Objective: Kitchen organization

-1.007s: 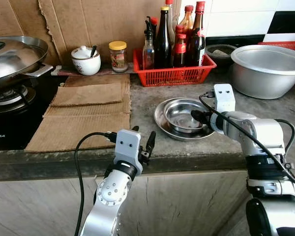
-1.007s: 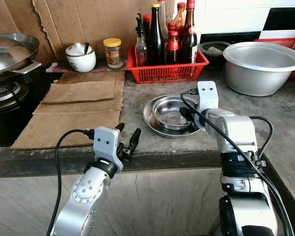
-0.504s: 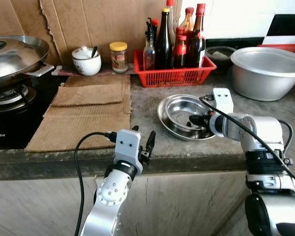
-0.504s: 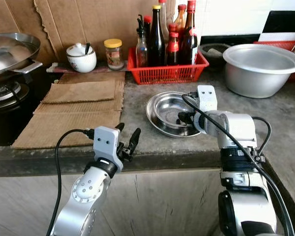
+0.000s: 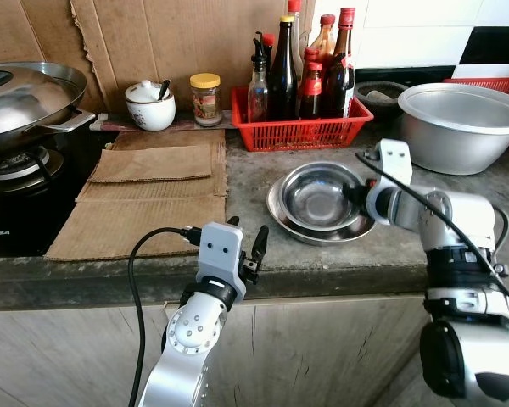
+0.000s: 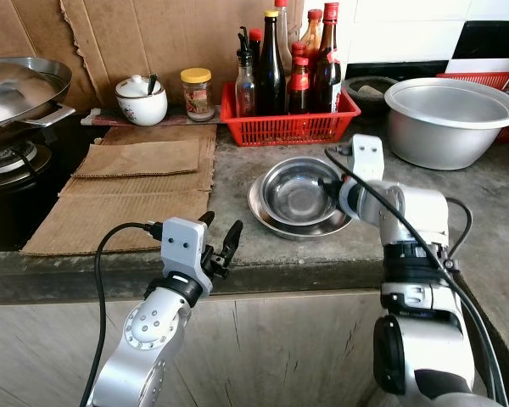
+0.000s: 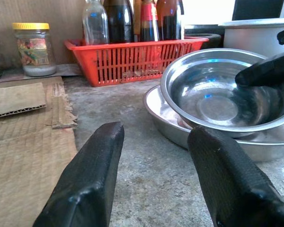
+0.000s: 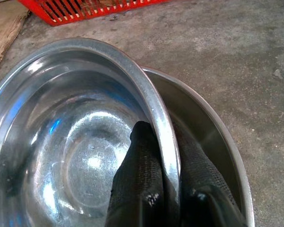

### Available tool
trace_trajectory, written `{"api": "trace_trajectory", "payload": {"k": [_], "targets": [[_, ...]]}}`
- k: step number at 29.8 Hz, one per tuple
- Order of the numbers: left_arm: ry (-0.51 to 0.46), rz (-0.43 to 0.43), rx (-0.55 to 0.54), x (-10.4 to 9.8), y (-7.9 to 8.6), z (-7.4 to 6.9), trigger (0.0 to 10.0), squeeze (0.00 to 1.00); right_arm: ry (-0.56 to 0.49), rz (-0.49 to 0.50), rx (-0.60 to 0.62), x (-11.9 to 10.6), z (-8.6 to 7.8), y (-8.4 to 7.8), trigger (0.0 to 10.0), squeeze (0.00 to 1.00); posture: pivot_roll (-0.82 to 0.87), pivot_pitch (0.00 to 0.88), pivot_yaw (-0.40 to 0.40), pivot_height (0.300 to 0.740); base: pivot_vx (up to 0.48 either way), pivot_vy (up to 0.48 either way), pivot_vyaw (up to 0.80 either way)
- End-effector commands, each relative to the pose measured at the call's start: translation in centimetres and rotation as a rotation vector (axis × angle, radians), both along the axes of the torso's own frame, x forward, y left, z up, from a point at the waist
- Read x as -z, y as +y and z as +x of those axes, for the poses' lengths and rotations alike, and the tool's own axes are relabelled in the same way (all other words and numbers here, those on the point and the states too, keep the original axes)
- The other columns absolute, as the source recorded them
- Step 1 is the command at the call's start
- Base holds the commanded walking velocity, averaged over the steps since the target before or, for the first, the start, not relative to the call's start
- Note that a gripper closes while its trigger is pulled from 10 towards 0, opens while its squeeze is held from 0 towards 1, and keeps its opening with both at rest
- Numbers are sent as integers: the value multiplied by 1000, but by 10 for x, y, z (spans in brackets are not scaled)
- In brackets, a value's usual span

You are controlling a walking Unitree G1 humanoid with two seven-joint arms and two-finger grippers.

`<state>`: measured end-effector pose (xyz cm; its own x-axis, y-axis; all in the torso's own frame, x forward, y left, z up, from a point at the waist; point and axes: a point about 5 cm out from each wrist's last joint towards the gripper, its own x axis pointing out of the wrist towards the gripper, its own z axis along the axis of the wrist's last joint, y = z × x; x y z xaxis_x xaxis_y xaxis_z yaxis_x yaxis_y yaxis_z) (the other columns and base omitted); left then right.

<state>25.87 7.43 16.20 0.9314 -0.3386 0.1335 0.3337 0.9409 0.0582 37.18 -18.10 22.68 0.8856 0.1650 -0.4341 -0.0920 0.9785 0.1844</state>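
A small steel bowl (image 5: 316,195) rests tilted inside a wider steel dish (image 5: 322,231) on the grey counter. My right gripper (image 5: 354,193) is shut on the bowl's right rim; in the right wrist view the fingertips (image 8: 146,189) pinch the bowl (image 8: 71,142) at its rim, one inside and one outside, above the dish (image 8: 217,142). My left gripper (image 5: 248,227) hovers open at the counter's front edge, left of the dishes. Its two fingers (image 7: 90,175) point toward the red basket with nothing between them.
Behind the dishes stands a red basket (image 5: 299,129) of bottles. A large aluminium basin (image 5: 462,114) sits at the back right. Cardboard sheets (image 5: 148,191) cover the counter's left part, beside a lidded wok (image 5: 25,93) on the stove. A white pot (image 5: 148,103) and a jar (image 5: 205,97) line the back.
My right gripper has risen with the bowl's rim, so the bowl now sits higher and tilted in the dish. The left arm has stayed put.
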Motion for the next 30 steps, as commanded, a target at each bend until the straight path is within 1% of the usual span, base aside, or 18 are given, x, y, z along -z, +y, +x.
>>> {"api": "trace_trajectory", "payload": {"k": [1, 25, 26, 27, 28, 29, 30], "targets": [[-5, 4, -4, -2, 0, 0, 10000, 0, 116, -32, 36, 26, -4, -5, 0, 0, 28, 35, -36, 740, 0, 0, 0], [-4, 4, -4, -2, 0, 0, 10000, 0, 114, -24, 43, 25, -3, -5, 0, 0, 28, 35, -36, 740, 0, 0, 0], [-4, 2, -6, -2, 0, 1, 10000, 0, -29, 120, 70, 14, -4, 8, 0, 0, 26, 37, -27, 740, 0, 0, 0], [-4, 2, -6, -2, 0, 1, 10000, 0, -29, 120, 70, 14, -4, 8, 0, 0, 26, 37, -27, 740, 0, 0, 0], [-3, -1, -7, -3, 1, 2, 10000, 0, -195, 300, 141, 1, -10, 15, 0, 0, 26, 37, -27, 740, 0, 0, 0], [-3, -1, -8, -3, 1, 2, 10000, 0, -228, 340, 160, -2, -13, 16, 0, 0, 26, 37, -27, 740, 0, 0, 0], [-3, -1, -8, -3, 1, 2, 10000, 0, -228, 340, 160, -2, -13, 16, 0, 0, 26, 37, -27, 740, 0, 0, 0]]}}
